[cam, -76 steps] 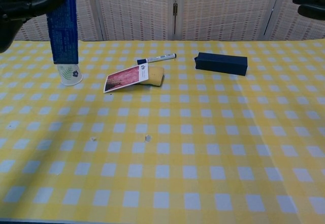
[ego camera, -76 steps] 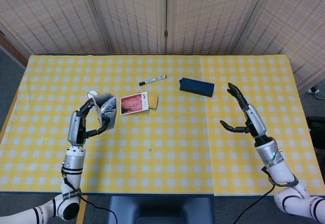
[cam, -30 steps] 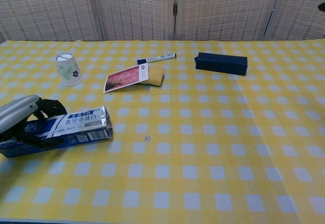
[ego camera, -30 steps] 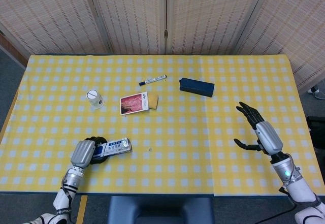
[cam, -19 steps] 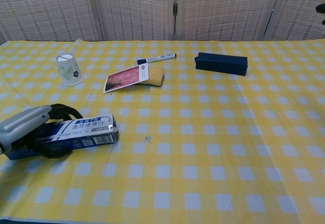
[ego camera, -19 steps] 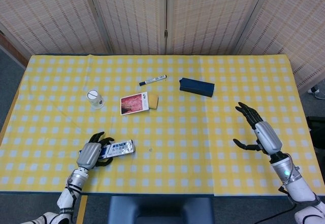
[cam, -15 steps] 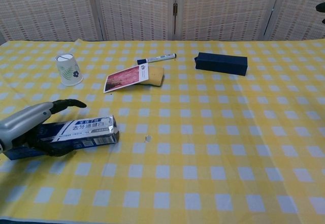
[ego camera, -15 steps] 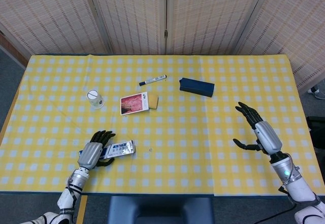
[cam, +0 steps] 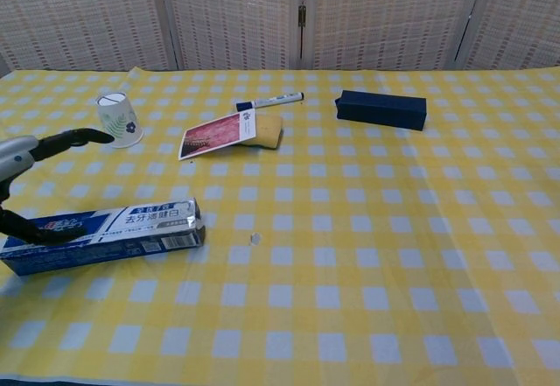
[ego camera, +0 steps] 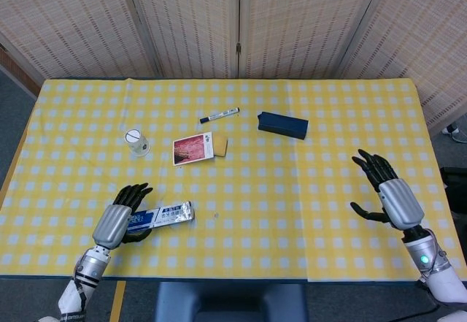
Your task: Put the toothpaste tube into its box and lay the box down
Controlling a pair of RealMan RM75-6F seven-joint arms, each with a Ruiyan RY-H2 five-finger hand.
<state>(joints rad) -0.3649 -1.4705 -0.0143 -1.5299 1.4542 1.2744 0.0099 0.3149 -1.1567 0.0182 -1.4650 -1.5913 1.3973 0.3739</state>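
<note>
The blue and silver toothpaste box [ego camera: 164, 215] [cam: 105, 228] lies flat on the yellow checked cloth near the front left. My left hand [ego camera: 117, 218] [cam: 22, 163] hovers over its left end with fingers spread, holding nothing; in the chest view the thumb still lies against the box's left part. No toothpaste tube shows outside the box. My right hand [ego camera: 390, 194] is raised over the front right of the table, fingers apart and empty; the chest view does not show it.
A white paper cup [ego camera: 135, 142] [cam: 117, 119] stands behind the box. A red card on a yellow sponge [ego camera: 201, 147] [cam: 234, 130], a marker pen [ego camera: 220, 115] [cam: 269, 101] and a dark blue case [ego camera: 282, 125] [cam: 381, 108] lie toward the back middle.
My left hand carried the box from upright near the cup down to the front left, laid it flat, then let go and spread its fingers. The right hand drew back toward the front right.
</note>
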